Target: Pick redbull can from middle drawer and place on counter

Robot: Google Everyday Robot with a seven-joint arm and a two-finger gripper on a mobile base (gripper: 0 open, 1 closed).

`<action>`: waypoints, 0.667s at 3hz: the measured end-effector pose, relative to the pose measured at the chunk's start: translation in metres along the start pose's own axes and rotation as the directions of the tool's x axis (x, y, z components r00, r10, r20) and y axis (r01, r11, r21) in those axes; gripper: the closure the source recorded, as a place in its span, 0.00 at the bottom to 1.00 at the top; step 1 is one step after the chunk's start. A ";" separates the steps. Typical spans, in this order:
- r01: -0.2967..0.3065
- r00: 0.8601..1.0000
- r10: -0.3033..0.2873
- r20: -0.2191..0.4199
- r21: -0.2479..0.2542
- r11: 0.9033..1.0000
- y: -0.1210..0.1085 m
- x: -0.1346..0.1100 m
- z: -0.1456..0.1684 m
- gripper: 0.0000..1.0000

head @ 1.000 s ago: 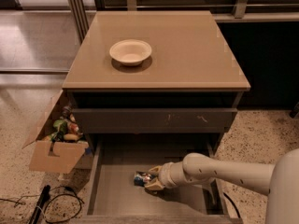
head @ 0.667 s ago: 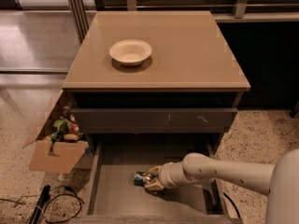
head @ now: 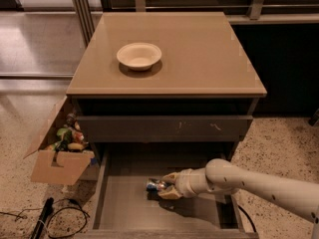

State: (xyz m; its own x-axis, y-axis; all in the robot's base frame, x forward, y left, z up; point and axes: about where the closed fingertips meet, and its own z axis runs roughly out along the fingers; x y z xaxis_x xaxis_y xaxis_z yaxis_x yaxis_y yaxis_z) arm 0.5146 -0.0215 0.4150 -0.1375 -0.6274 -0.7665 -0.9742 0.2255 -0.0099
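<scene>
The redbull can [head: 155, 184] is held on its side just above the floor of the open middle drawer [head: 124, 203], near the drawer's centre. My gripper [head: 166, 185] reaches in from the right on its cream arm, and its fingers sit around the can's right end, one above and one below. The can's left end shows blue and silver. The counter [head: 199, 54] is the tan top of the cabinet above the drawer.
A cream round bowl [head: 139, 56] sits on the counter's left half. The shut drawer front with pale scuff marks [head: 164, 128] is above the open drawer. A cardboard box of items [head: 62, 153] stands on the floor to the left, with a cable [head: 40, 218] nearby.
</scene>
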 end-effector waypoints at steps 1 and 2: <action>0.034 0.999 -0.035 0.028 0.036 0.999 -0.011 -0.024 -0.048 1.00; 0.073 0.996 -0.077 0.048 0.090 0.993 -0.024 -0.052 -0.113 1.00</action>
State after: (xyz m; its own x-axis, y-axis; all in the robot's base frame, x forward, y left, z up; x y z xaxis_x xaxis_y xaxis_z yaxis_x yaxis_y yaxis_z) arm 0.5248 -0.0787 0.5278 -0.0528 -0.6062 -0.7935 -0.9614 0.2456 -0.1236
